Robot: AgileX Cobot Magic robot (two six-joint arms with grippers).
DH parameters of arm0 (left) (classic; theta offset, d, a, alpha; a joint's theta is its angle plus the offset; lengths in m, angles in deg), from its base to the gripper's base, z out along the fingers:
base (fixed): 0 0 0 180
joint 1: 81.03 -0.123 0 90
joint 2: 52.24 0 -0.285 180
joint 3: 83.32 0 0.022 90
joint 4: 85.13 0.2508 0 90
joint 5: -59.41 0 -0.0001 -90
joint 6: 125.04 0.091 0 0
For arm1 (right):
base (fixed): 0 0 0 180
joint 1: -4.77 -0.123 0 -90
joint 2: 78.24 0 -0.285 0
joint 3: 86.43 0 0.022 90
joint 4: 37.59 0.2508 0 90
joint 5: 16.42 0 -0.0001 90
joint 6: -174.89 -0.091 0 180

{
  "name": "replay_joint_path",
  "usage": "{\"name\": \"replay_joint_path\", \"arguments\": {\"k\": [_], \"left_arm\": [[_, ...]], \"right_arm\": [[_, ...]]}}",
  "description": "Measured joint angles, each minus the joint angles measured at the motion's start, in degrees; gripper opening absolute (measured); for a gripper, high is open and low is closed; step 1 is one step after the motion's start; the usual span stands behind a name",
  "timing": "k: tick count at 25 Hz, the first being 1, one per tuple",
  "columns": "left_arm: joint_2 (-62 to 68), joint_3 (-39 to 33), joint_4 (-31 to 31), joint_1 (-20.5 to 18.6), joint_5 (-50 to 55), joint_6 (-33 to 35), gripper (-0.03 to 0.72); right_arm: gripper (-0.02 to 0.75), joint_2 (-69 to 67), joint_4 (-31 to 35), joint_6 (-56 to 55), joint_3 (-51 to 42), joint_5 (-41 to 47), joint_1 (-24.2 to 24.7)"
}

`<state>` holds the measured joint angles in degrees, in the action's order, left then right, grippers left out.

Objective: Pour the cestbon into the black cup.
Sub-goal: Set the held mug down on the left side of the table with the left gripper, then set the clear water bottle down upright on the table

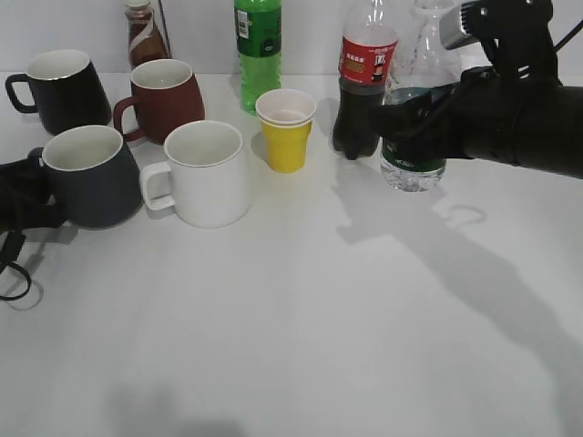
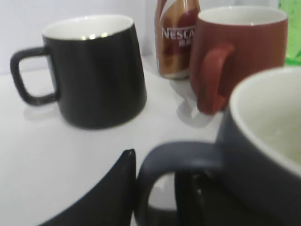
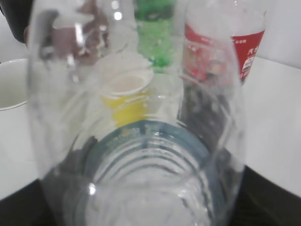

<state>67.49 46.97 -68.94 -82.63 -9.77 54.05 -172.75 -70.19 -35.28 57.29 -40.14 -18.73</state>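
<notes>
The cestbon [image 1: 414,171] is a clear ribbed bottle held upright at the right, beside the cola bottle. My right gripper [image 1: 428,118] is shut around its middle and covers the label. I cannot tell whether its base touches the table. In the right wrist view the bottle [image 3: 141,155] fills the frame. The black cup [image 1: 91,177], dark grey with a white inside, stands upright at the left. My left gripper [image 1: 27,196] is partly open at its loop handle. In the left wrist view one finger is outside the handle and one inside the loop [image 2: 157,188], next to the cup [image 2: 263,141].
A white mug [image 1: 208,173] stands right of the black cup. Behind are a glossy black mug [image 1: 64,89], a brown mug [image 1: 164,98] and a Nescafe bottle [image 1: 144,32]. A yellow paper cup [image 1: 286,130], a green bottle [image 1: 259,50] and a cola bottle [image 1: 364,82] stand mid-table.
</notes>
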Motion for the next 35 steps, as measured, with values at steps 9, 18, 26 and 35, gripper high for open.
{"name": "replay_joint_path", "arguments": {"k": [9,18,26,35], "left_arm": [[-2.27,-4.38,-2.02,0.00,-0.07,0.00,0.240],[-8.41,-10.37,-3.23,0.00,0.00,0.00,0.241],[-14.74,-12.89,-2.51,0.06,0.00,0.00,0.241],[-19.95,-13.41,1.07,0.06,-0.14,0.00,0.241]], "right_arm": [[0.466,0.00,0.43,-0.07,0.00,0.00,0.00],[0.466,-0.70,13.37,9.83,-6.40,-8.37,0.05],[0.466,-9.66,26.27,20.59,-11.43,-21.25,0.05],[0.502,-14.02,27.00,25.91,-11.47,-24.70,0.05]]}}
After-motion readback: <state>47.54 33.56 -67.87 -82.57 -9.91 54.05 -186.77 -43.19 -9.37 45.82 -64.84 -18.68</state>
